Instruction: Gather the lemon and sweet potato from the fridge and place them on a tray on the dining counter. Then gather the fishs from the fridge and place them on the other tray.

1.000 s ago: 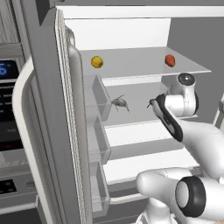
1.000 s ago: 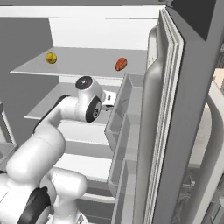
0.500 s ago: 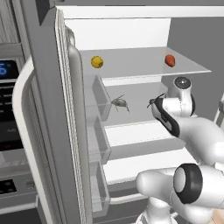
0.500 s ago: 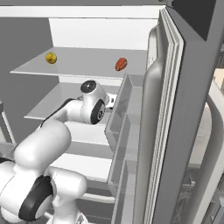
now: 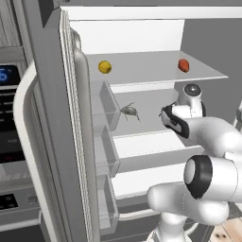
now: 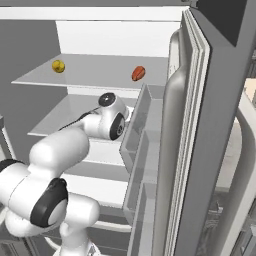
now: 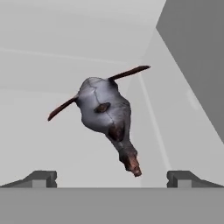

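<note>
The fridge (image 5: 52,123) stands open. The yellow lemon (image 5: 104,66) (image 6: 58,66) lies on the left of its upper shelf and the orange-red sweet potato (image 5: 183,65) (image 6: 138,73) on the right. One shelf lower lies a grey fish (image 5: 129,112) (image 7: 107,111) with thin reddish fins. My gripper (image 7: 112,179) is open, level with that shelf, and points straight at the fish from a short way off. Nothing sits between its fingertips (image 7: 41,178). In the right base view my arm (image 6: 110,120) hides the fish.
Clear door bins (image 5: 106,111) line the open left door, close to the fish. The right door (image 6: 200,130) with its bins (image 6: 142,130) stands beside my arm. White shelves continue below. A dark oven panel (image 5: 9,108) sits left of the fridge.
My hand has reached a little further into the fridge along the second shelf, towards the fish. The jaws have stayed open. Lemon, sweet potato and fish have not moved.
</note>
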You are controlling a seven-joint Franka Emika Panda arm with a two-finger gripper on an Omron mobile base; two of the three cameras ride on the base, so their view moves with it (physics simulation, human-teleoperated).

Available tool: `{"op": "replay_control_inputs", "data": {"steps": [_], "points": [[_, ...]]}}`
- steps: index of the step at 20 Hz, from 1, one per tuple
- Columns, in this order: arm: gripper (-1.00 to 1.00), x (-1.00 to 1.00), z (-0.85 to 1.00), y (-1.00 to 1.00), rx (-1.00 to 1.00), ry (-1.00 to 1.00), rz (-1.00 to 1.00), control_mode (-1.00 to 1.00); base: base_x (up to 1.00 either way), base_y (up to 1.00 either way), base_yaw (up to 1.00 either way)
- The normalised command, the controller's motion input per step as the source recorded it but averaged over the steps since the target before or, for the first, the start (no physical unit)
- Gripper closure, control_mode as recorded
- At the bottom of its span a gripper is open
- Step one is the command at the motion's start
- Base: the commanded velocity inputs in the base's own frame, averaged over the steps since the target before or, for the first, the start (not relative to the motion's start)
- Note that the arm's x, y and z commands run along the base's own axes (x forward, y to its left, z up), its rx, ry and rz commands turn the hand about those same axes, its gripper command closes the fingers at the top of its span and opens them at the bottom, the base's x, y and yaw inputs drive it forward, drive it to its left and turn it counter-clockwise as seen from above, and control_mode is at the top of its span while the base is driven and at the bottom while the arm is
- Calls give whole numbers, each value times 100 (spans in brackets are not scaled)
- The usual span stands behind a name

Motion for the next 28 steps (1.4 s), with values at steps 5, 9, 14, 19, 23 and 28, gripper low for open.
{"op": "replay_control_inputs", "data": {"steps": [5, 9, 14, 19, 23, 28], "points": [[-100, 20, -17, -2, 0, 0, 0, -100, 0, 0, 0], [-100, 13, -21, -7, 0, 0, 0, -100, 0, 0, 0], [-100, 11, -14, -12, 0, 0, 0, -100, 0, 0, 0], [-100, 13, -10, -13, 0, 0, 0, -100, 0, 0, 0], [-100, 13, -8, -8, 0, 0, 0, -100, 0, 0, 0], [-100, 13, -10, -2, 0, 0, 0, -100, 0, 0, 0]]}}
